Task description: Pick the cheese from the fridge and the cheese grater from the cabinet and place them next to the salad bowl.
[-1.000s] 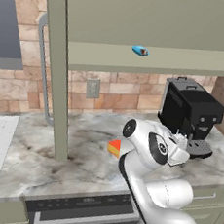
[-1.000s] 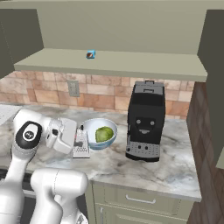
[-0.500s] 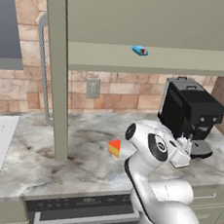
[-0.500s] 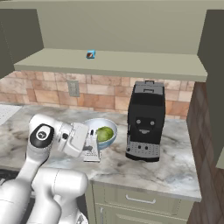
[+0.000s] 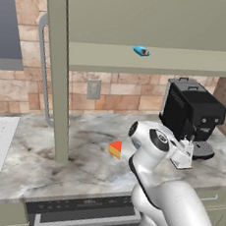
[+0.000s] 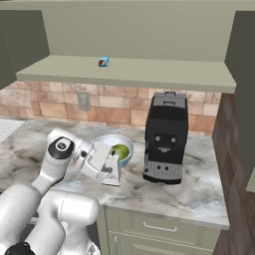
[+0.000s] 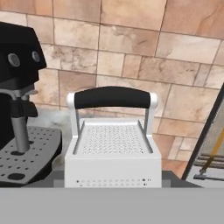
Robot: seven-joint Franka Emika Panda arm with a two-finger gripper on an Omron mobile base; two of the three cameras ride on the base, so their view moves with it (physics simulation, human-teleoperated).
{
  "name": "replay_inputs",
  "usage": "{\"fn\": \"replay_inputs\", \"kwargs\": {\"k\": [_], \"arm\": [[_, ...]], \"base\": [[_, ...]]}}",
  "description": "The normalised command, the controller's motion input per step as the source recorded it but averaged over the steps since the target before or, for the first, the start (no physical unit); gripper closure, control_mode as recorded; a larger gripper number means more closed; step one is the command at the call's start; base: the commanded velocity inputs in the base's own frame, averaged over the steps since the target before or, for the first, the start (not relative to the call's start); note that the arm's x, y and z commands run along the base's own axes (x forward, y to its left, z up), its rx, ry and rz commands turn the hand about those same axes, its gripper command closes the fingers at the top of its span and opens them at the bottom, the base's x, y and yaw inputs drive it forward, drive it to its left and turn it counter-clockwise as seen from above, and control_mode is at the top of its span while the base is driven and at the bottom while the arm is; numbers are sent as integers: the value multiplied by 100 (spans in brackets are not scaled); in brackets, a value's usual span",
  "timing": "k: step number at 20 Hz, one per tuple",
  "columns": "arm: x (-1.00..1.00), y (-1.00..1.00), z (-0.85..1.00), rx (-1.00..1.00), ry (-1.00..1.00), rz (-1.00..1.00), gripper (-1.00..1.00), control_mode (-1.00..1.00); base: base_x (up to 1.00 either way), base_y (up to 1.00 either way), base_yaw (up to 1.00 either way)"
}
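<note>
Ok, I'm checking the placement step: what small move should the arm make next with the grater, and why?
Probably lower the cheese grater straight down to the counter and then release. The tool holds it tilted just in front of the salad bowl, with the cheese already resting nearby, so it seems close to its spot.

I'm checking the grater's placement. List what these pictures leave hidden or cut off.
- Gripper fingers: in the hand view, hidden behind the cheese grater.
- Salad bowl: near side hidden by the hand in the right base view.
- Cheese: hidden by the arm in the right base view.
- Small blue object on the shelf: too small to identify.
</note>
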Motion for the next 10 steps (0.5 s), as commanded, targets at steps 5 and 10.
{"fn": "replay_inputs", "kwargs": {"k": [5, 10], "arm": [[18, -9, -32, 0, 1, -6, 100, -100], [22, -4, -31, -1, 0, -3, 100, -100]], "base": [[0, 0, 0], [0, 0, 0]]}}
